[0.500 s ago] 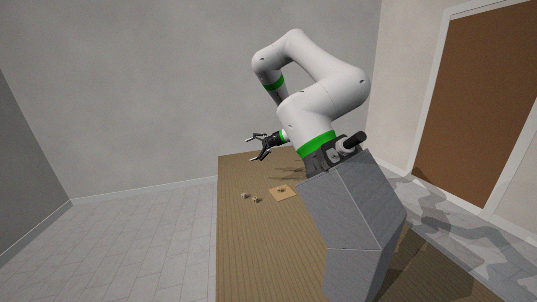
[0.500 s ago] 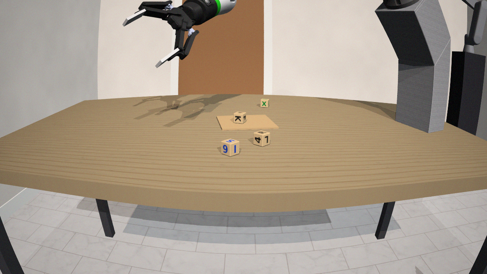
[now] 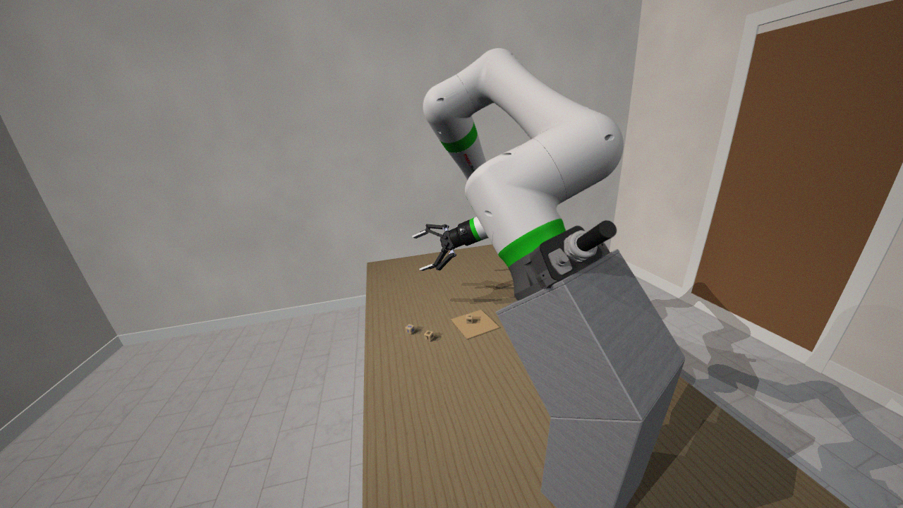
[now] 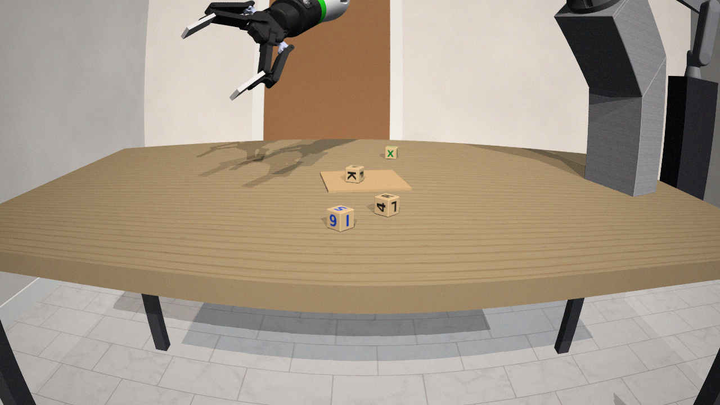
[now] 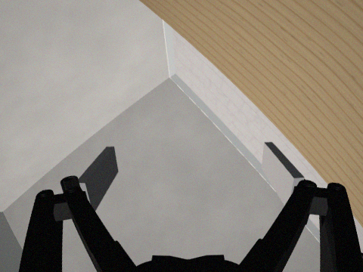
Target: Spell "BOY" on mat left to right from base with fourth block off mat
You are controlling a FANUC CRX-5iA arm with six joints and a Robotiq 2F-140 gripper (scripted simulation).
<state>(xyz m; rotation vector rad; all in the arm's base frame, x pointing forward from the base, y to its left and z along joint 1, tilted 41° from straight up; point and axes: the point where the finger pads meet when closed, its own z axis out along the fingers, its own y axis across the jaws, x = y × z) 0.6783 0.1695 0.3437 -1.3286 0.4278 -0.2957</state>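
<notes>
We see the wooden table (image 3: 403, 404) (image 4: 201, 221) (image 5: 302, 57) reaching out on every side of the mat, our landmark. Our white arm (image 3: 530, 120) (image 4: 336, 7) bends above the table, and its gripper (image 3: 421, 252) (image 4: 208, 61) (image 5: 188, 158) hangs in the air, well apart from the mat, fingers spread wide with nothing between them. The thin tan mat (image 3: 481, 328) (image 4: 374, 182) lies flat on the table. Of the four small blocks, the one with a black K on its side (image 3: 470, 319) (image 4: 354, 174) sits on the mat. In the exterior view, we find the block with the black 4 (image 3: 428, 336) (image 4: 386, 205) in front of the mat, the block with the blue 9 (image 3: 409, 329) (image 4: 340, 218) farther in front, and the block with the green X (image 4: 391, 152) behind it.

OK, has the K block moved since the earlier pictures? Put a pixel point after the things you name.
No. The K block (image 3: 470, 319) (image 4: 354, 174) sits at the same place on the mat (image 3: 483, 327) (image 4: 386, 182), shifted neither way.
</notes>
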